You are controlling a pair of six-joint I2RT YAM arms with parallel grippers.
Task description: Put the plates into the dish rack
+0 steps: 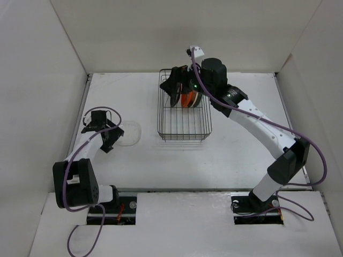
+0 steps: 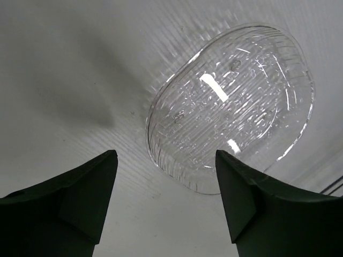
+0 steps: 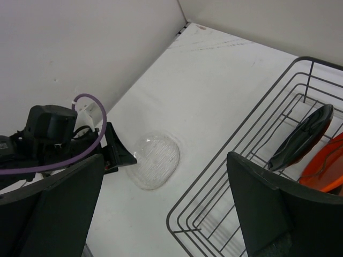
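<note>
The translucent clear plate (image 1: 129,134) lies flat on the white table, left of the dish rack (image 1: 185,128). My left gripper (image 1: 112,134) is open and empty at the plate's left rim; in the left wrist view the clear plate (image 2: 230,107) lies just beyond the gripper (image 2: 166,155). My right gripper (image 1: 172,88) is open and empty above the rack's far left corner. An orange plate (image 3: 327,163) and a black plate (image 3: 303,136) stand on edge in the rack (image 3: 214,176). The clear plate also shows in the right wrist view (image 3: 155,160). The teal and cream plates show in the rack, right of the orange one.
White walls enclose the table at the left (image 1: 43,80) and the back. The rack is a black wire basket standing at the table's middle back. The left arm's purple cable (image 3: 91,134) loops beside the clear plate.
</note>
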